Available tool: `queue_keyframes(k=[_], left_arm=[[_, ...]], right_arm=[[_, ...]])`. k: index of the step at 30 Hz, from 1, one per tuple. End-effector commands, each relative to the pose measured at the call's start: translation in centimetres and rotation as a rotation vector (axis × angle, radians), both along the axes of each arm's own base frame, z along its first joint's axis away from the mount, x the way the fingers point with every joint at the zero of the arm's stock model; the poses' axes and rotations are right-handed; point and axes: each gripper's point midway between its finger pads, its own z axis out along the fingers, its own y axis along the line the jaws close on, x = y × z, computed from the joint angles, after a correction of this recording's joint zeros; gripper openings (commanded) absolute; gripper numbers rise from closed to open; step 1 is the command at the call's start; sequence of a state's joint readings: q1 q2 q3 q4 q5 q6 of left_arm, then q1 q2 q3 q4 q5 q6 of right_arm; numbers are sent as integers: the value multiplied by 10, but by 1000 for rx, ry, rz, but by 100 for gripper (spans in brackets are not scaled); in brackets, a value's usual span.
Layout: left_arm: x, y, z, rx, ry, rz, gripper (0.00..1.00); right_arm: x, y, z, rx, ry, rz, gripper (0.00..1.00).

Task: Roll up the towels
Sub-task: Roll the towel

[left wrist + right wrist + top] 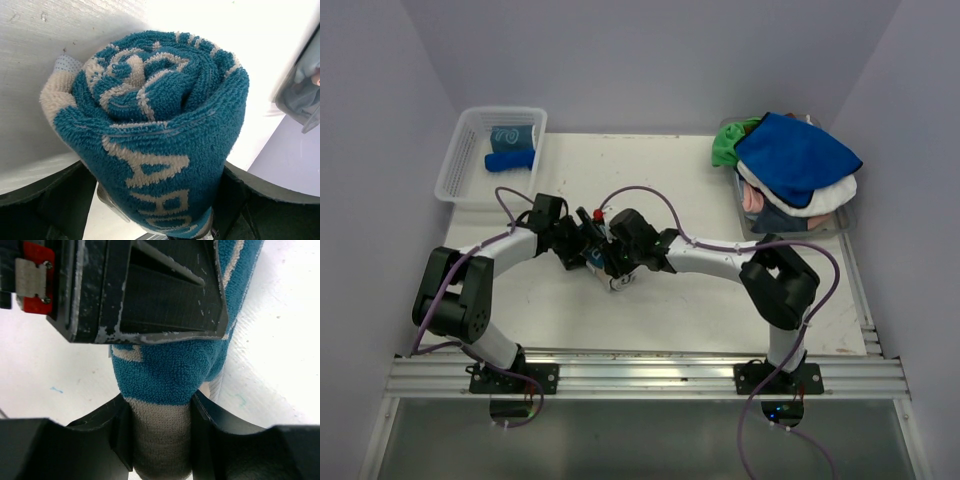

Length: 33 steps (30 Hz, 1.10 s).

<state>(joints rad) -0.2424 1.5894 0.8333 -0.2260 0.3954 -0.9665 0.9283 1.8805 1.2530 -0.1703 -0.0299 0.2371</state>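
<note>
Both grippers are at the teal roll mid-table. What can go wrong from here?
1. The right gripper pinches only the beige end of the rolled towel. If the roll is carried by that end alone, it may sag or unwind.
2. The left gripper sits almost against the right one around the same roll. A move by either arm could knock the other or drag the towel loose.

White bench (pixel 700 300), bit scuffed up close. Back and well to the left of the left hand (pixel 582 250) sits a white mesh basket (pixel 460 170). Back and right of the right hand (pixel 610 265) is a clear bin (pixel 752 228) heaped with towels (pixel 795 160).
</note>
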Motion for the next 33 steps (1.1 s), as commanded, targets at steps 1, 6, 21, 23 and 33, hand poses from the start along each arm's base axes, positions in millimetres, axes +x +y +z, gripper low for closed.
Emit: queue_keyframes(k=[1,6,21,23,33], left_arm=[[0,1,3,-8,-17,-15,86],[-1,2,-4,1,-3,-18,84],[2,6,-16,35,-19,-8,95],[3,5,-17,25,-25,-9,96],[1,2,-19,5,-43,-21,86]], right_arm=[[-17,13,10,97,77,51,32],[-17,13,9,122,108,52,32],[-17,11,10,194,183,39,32],[-16,11,12,235,219,32,32],[-16,9,7,275,279,24,32]])
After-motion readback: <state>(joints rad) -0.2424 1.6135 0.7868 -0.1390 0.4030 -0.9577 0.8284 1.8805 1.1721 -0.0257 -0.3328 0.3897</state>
